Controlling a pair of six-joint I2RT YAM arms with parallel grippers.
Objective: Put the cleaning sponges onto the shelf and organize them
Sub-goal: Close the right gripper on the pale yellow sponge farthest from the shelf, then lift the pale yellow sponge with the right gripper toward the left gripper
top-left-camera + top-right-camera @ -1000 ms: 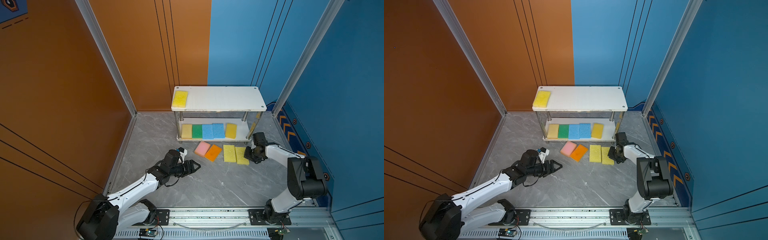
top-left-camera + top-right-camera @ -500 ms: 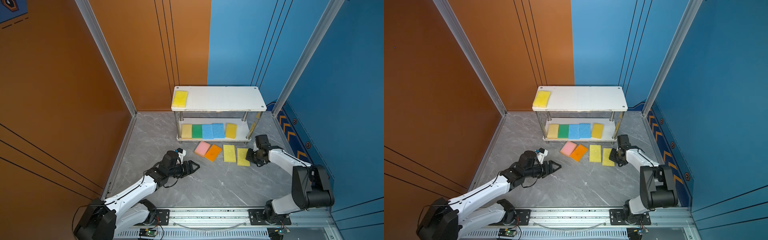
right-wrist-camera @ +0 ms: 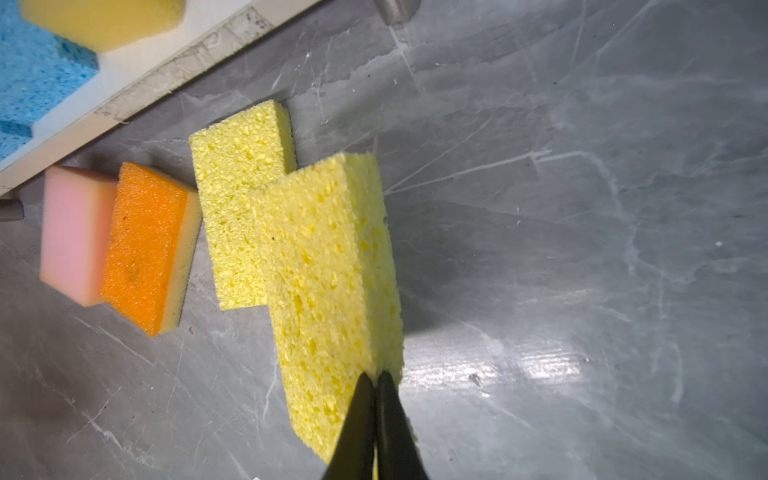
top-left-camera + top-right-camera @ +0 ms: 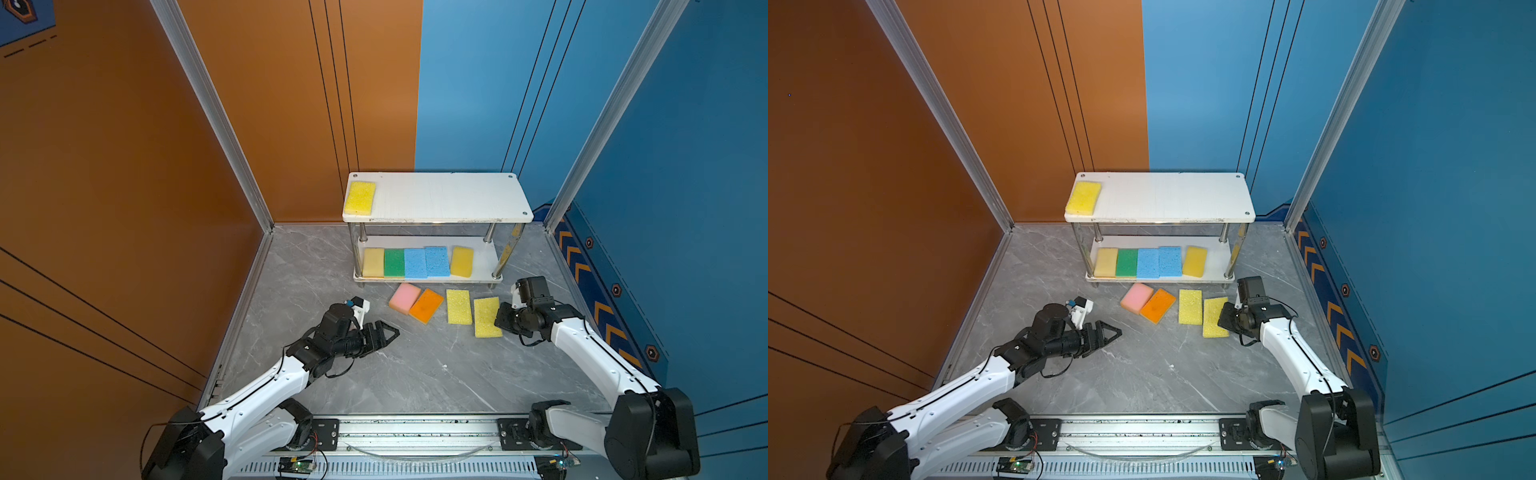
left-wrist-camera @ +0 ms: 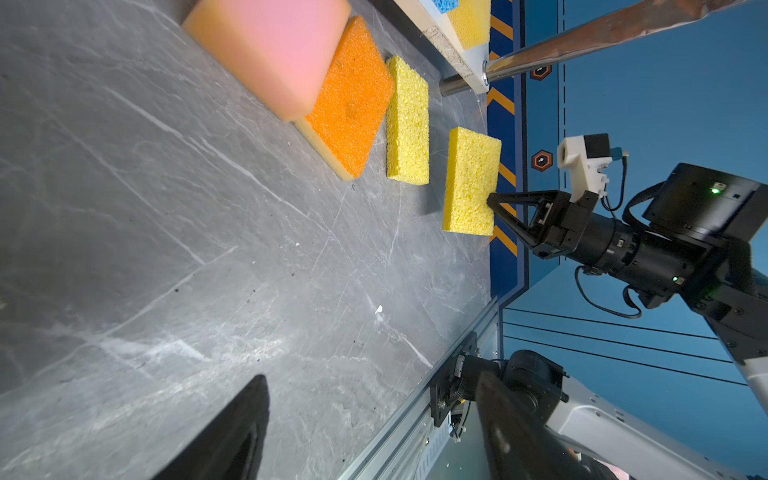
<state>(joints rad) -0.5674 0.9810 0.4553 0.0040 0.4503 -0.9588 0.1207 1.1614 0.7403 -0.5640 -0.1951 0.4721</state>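
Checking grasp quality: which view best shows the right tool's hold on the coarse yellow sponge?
Right wrist: the right tool pinches the coarse yellow sponge at its edge. Left wrist shows it side-on; top views show it small.

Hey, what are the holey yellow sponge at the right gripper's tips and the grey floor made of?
The yellow sponge: probably cellulose foam, matte; big irregular open pores. The floor: marble-look stone or laminate, unclear which; semi-gloss, white veins, glare patch.
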